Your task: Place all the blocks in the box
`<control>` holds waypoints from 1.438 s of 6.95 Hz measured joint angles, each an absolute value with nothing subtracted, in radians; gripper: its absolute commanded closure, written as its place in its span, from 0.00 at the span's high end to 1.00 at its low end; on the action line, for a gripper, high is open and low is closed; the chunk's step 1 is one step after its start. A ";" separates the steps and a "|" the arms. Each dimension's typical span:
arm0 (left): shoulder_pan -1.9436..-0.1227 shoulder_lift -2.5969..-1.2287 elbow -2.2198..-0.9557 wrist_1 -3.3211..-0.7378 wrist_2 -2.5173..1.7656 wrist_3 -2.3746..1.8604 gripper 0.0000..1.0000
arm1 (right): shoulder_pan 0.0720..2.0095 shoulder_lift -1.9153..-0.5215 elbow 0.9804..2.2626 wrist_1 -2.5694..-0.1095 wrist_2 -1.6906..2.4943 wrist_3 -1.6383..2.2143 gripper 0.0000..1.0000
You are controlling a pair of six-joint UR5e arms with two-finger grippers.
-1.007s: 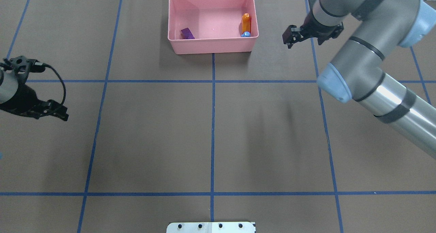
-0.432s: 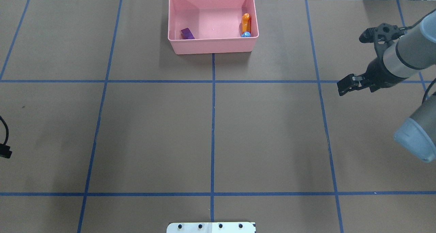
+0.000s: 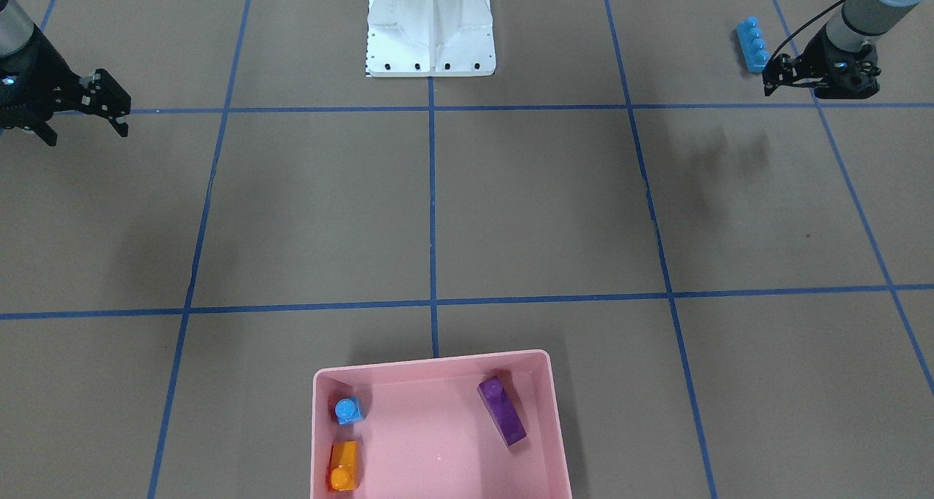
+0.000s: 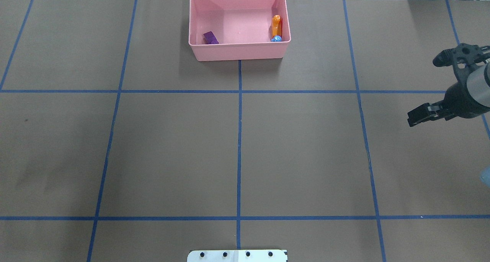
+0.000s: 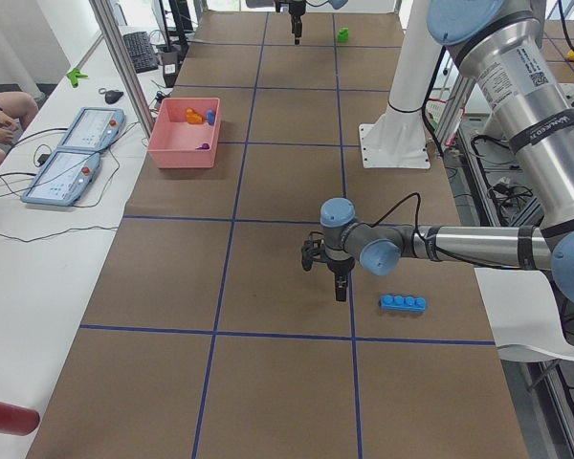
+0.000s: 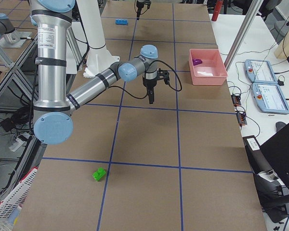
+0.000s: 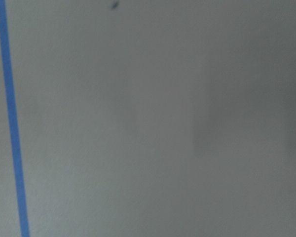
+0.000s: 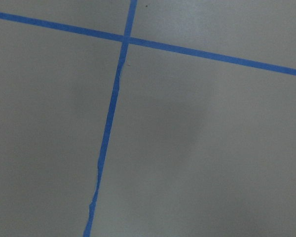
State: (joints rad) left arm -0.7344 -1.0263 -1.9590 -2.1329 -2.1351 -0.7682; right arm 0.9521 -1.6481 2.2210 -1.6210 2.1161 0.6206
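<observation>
While both arms hang out over the ends of the brown table (image 4: pixel 172 147), I check the pink box (image 3: pixel 559 426) first. It sits at the far edge on the centre tape line and holds three bricks. The purple elongated brick (image 3: pixel 501 411) lies slanted on the floor of the box. The orange sloped brick (image 3: pixel 343 466) and the tiny blue one-stud brick (image 3: pixel 348 410) sit close together against the opposite side wall. Two bricks are on the table, well apart from the box: the long blue four-stud brick (image 3: pixel 752 44) at the robot's left end and the green two-stud brick (image 6: pixel 99 174) at its right end. My left gripper (image 5: pixel 341 290) points down above the table near the long blue brick without touching it. My right gripper (image 4: pixel 416 117) hangs over bare table. Neither carries a brick, and both pairs of fingers stand wide apart. A band of lettering on the near arm (image 5: pixel 531 91) is too small to read.
</observation>
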 measured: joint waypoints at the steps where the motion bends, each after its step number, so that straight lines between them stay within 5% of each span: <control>1: -0.670 -0.998 -1.950 -2.152 -2.136 -0.773 1.00 | 0.954 -1.679 2.235 -1.620 2.117 0.603 1.00; 5: -0.452 -0.974 -1.904 -2.224 -2.143 -0.848 1.00 | 0.964 -1.810 2.305 -1.617 2.118 0.503 1.00; 7: -0.410 -0.973 -1.832 -2.325 -2.151 -0.861 0.65 | 0.967 -1.816 2.311 -1.617 2.118 0.500 1.00; 9: -0.376 -0.975 -1.814 -2.373 -2.176 -0.905 0.47 | 0.971 -1.815 2.313 -1.618 2.118 0.500 1.00; 10: -0.364 -0.976 -1.814 -2.385 -2.180 -0.918 0.28 | 0.973 -1.813 2.313 -1.618 2.118 0.500 1.00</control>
State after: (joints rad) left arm -0.3640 -0.9759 -1.8135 -2.3854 -2.1800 -0.9180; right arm 0.9728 -1.8131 2.3131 -1.6181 2.1176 0.5001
